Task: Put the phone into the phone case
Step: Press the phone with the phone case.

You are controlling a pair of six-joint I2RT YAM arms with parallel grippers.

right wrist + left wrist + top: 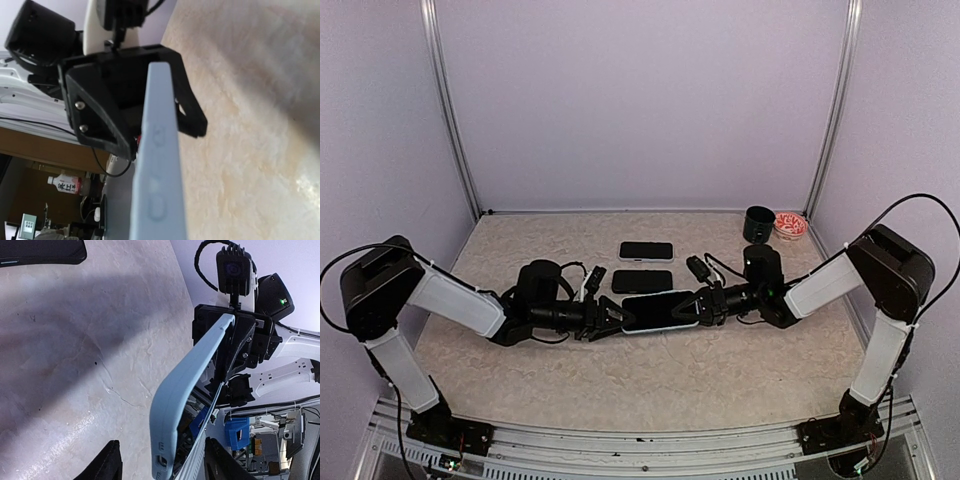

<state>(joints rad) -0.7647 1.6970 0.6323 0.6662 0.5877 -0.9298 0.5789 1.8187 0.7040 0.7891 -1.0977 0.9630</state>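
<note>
With the left jaws standing open around one end of the phone case (172, 405) and only the right jaws pinching its far end, it may tilt and fall onto the tabletop (620, 385).

The left arm (455, 300) and right arm (825, 283) share one build: white shells over the links, bulky black housings at the joints, black bases (435, 425); thin black cables (920, 196) loop off the shoulders; the left gripper (618, 318) is angular matt black with silver screws (80, 105); a square black camera (233, 271) and a green light (283, 301) sit behind the right gripper (698, 305).
</note>
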